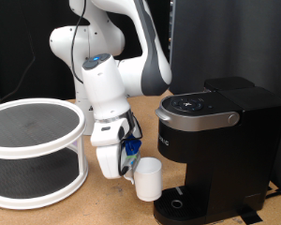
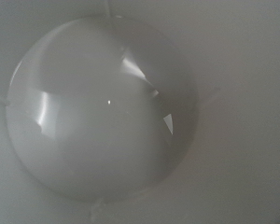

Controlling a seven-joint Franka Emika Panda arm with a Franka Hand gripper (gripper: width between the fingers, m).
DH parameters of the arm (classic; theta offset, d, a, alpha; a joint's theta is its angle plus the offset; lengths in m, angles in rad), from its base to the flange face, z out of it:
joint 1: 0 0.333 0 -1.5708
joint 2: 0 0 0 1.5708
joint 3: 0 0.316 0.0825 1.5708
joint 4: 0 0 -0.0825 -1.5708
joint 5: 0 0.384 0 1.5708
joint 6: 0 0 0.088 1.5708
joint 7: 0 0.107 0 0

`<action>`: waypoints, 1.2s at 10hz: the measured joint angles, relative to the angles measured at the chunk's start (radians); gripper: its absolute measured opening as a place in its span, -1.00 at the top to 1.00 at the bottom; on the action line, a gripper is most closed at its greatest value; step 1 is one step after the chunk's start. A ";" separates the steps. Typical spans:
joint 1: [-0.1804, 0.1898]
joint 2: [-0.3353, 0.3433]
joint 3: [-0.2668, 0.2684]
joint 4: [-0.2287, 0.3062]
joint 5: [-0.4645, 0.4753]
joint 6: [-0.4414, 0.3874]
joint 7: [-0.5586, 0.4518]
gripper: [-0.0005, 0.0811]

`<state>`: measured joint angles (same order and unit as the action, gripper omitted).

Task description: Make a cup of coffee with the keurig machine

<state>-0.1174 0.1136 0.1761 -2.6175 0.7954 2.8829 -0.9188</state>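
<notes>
In the exterior view, the white robot arm (image 1: 103, 56) is bending down over the wooden table (image 1: 103, 211), its wrist pointing at the tabletop. The gripper (image 1: 133, 173) is sitting low, just to the left of the keurig machine (image 1: 215, 155), and it is gripping the cup (image 1: 147, 178) — a small, plain white mug, smooth and unmarked, standing upright or nearly so, with its open mouth showing at the top. The cup is hanging beside the machine's lower front, close to the round drip tray base (image 1: 176, 203) but not yet on it; whether its bottom is touching the table cannot be told. Its handle is partly showing at the cup's left side. The fingers are mostly hidden behind the gripper body and the cup, so the width of the jaws cannot be read directly, only that they are closed on the cup's handle.

The keurig machine is standing at the exterior view's right, boxy and matte black, with a silver-grey trimmed lid (image 1: 199, 108) lying shut and small buttons on top. At the exterior view's left, a white two-tier round rack (image 1: 33, 155) with dark mesh shelves is standing well apart from the cup.

In the wrist view, the picture is filling almost entirely with the cup's (image 2: 103, 103) pale, glossy inside — a rounded white bowl with soft highlights — seen from very close. The fingers are not showing clearly here.
</notes>
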 joint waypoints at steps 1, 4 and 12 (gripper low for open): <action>0.000 0.000 0.005 0.003 0.000 0.000 0.005 0.82; 0.000 0.000 0.018 0.006 0.000 0.000 0.013 0.82; 0.002 0.027 0.053 0.030 0.000 0.010 0.063 0.82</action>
<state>-0.1155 0.1405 0.2290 -2.5875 0.7955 2.8933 -0.8560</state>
